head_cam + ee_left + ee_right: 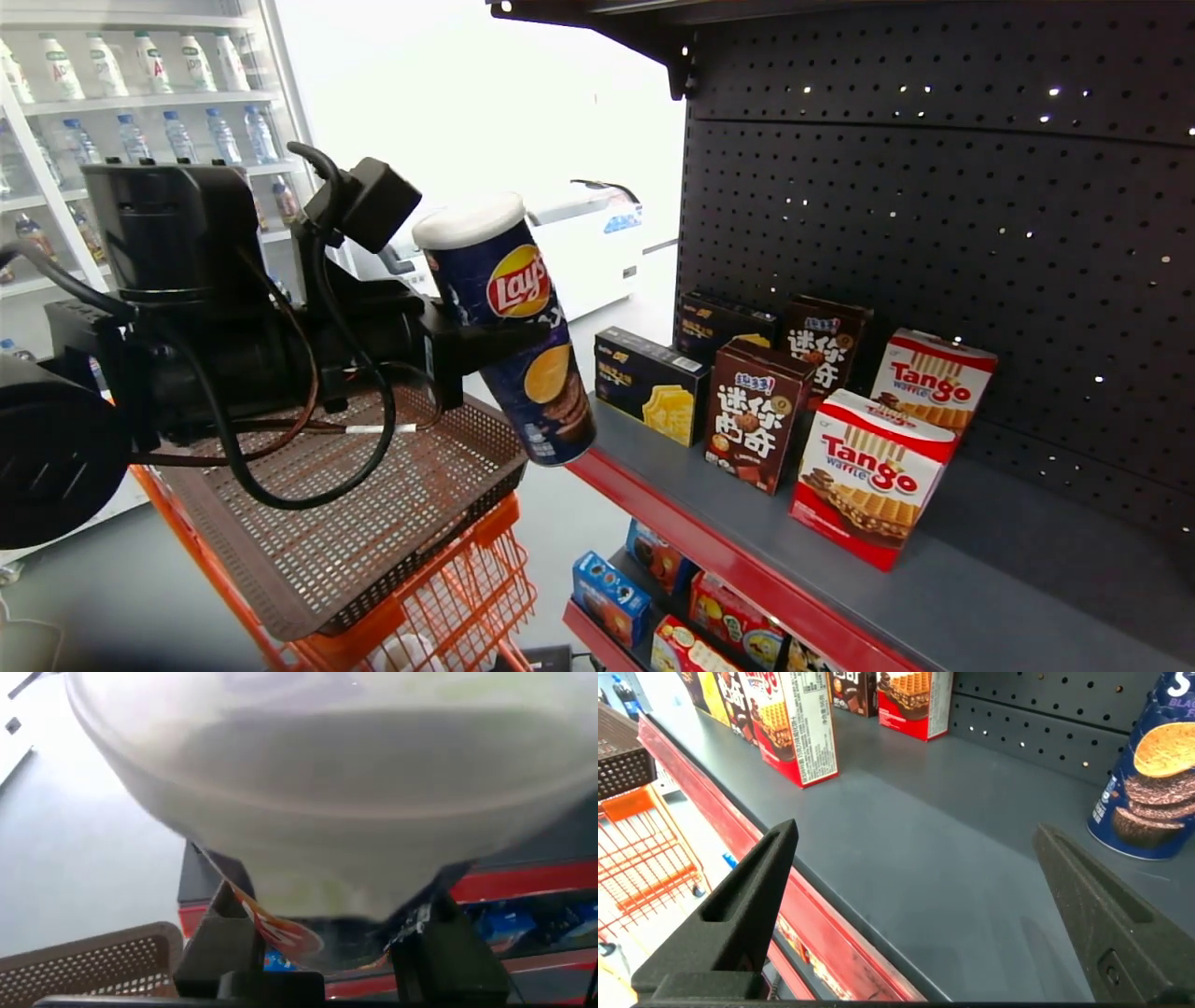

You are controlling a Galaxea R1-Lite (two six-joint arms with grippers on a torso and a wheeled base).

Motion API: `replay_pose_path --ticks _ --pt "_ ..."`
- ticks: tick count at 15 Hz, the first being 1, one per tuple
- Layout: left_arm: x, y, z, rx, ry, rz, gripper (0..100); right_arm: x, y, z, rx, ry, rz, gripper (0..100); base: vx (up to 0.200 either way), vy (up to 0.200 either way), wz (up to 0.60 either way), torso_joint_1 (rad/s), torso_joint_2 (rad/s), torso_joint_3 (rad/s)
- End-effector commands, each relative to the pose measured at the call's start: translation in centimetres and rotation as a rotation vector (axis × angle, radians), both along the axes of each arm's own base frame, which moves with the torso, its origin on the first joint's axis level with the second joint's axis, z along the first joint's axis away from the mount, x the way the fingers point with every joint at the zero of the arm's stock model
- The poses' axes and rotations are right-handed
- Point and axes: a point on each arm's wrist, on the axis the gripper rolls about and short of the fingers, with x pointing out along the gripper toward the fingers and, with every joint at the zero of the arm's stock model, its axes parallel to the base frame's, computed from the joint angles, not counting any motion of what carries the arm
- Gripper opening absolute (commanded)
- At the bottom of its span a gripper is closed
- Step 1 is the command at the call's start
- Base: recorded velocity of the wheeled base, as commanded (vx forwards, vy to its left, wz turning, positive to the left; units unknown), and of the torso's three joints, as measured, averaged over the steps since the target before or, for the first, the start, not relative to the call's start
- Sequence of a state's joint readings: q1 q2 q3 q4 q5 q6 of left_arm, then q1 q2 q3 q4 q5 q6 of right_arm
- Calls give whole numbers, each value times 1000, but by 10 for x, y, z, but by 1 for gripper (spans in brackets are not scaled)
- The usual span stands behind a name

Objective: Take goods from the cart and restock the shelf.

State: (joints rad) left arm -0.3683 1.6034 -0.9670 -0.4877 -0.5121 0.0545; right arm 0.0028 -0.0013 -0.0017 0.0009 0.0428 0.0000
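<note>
In the head view the left claw (499,343) sits centre-left in the frame, clamped around the middle of a dark blue chip canister (509,327). The canister is tilted, its white lid toward the upper left and its base down by the front left corner of the shelf (980,579). Whether the base touches the shelf's red lip cannot be told. Below the arm, in the lower left of the frame, is the orange wire cart (439,597) with a brown mesh tray (373,523) on top.

Standing on the grey shelf board in front of the black pegboard (934,187) are:
- two black-and-yellow boxes (649,383)
- two brown cookie boxes (756,411)
- two red-and-white wafer boxes (868,476), at the right of the group

More packages (611,593) sit on the lower shelf at the bottom centre.

The left wrist view looks down on the canister's lid (355,793), with a dark finger (220,952) pressed against each side.

In the right wrist view the right claw (915,835) hangs over bare shelf (952,887), its fingers wide apart and holding nothing. A second chip canister (1148,775) stands upright on the shelf close to the pegboard.
</note>
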Motion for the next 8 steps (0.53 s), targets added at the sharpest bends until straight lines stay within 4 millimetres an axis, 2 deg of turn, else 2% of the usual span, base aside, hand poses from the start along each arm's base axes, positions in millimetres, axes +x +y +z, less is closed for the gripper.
replay_pose_path --ticks 1,4,8 --pt "1 -16 0 -1 1 -52 0 0 0 0 0 1 0 100 0 0 0 0 0 0" --pt "-5 -13 -9 1 41 -50 0 0 0 0 0 2 0 100 0 0 0 0 0 0" --pt "-39 -1 -23 5 84 -125 0 0 0 0 0 2 0 100 0 0 0 0 0 0"
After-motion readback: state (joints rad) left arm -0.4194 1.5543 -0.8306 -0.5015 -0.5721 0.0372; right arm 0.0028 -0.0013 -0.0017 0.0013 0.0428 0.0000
